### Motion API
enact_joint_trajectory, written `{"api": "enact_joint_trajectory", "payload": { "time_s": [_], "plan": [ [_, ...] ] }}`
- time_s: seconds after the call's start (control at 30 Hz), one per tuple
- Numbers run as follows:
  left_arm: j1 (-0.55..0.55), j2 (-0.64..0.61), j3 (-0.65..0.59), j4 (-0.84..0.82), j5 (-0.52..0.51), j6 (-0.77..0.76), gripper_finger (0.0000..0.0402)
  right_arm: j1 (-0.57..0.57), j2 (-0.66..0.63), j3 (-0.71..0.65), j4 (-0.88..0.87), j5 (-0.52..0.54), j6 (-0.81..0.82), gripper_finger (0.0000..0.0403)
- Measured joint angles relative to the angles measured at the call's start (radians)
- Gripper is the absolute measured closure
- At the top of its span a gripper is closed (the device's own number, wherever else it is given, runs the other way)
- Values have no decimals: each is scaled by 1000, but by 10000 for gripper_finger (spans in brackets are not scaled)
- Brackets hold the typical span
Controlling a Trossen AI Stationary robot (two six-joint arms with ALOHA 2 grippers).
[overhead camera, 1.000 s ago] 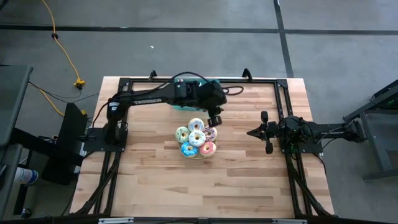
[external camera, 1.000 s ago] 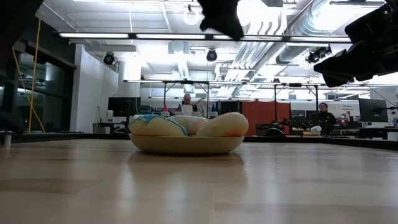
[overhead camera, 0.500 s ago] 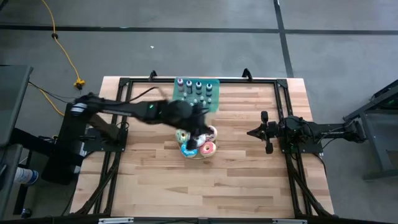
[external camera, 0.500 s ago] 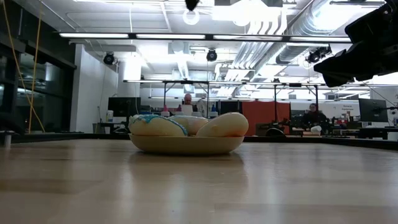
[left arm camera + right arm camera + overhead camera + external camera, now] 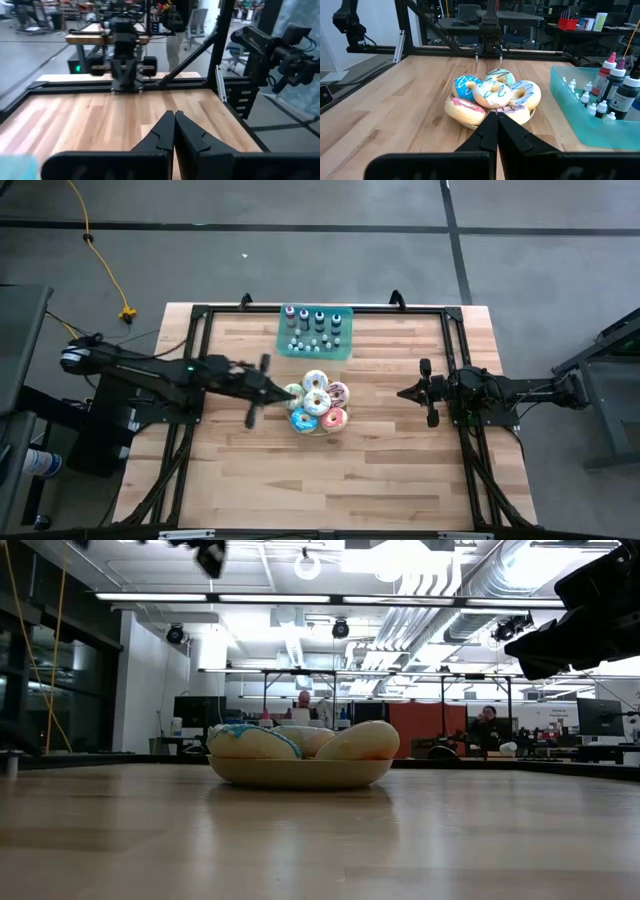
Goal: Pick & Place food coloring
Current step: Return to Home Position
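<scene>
High view shows the food coloring bottles (image 5: 315,328) standing together inside the teal tray (image 5: 346,352) at the upper centre of the frame, close to the table's upper edge. Taller dark-capped ones line the upper row and tiny pale ones sit lower. In the right wrist view the same bottles (image 5: 615,85) crowd the tray (image 5: 572,117) at the right edge of the frame. Just below the tray in the high view, and apart from it, a bowl of frosted donuts (image 5: 317,402) occupies the middle of the wooden table (image 5: 380,470). The left gripper (image 5: 275,388) hangs just left of the donuts, at centre-left. Its wrist view shows the fingers (image 5: 162,132) pressed together with nothing between them. The right gripper (image 5: 402,393) sits at centre-right, well apart from the donuts and pointing toward them, its fingers (image 5: 487,130) likewise closed tight and empty. In the low view the bowl (image 5: 300,772) rests at mid-frame.
</scene>
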Motion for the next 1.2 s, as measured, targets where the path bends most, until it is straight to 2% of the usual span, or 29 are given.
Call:
{"api": "enact_joint_trajectory", "payload": {
  "time_s": [0.27, 0.6, 0.83, 1.2],
  "plan": [
    [74, -372, -191, -149, 22, -1, 401, 0, 0, 0, 0, 0, 0, 402],
    [89, -670, -432, -120, 132, -20, 401, 0, 0, 0, 0, 0, 0, 402],
    [89, -831, -603, 29, 132, -5, 401, 0, 0, 0, 0, 0, 0, 402],
    [90, -937, -661, 48, 131, 47, 401, 0, 0, 0, 0, 0, 0, 402]
  ]
}}
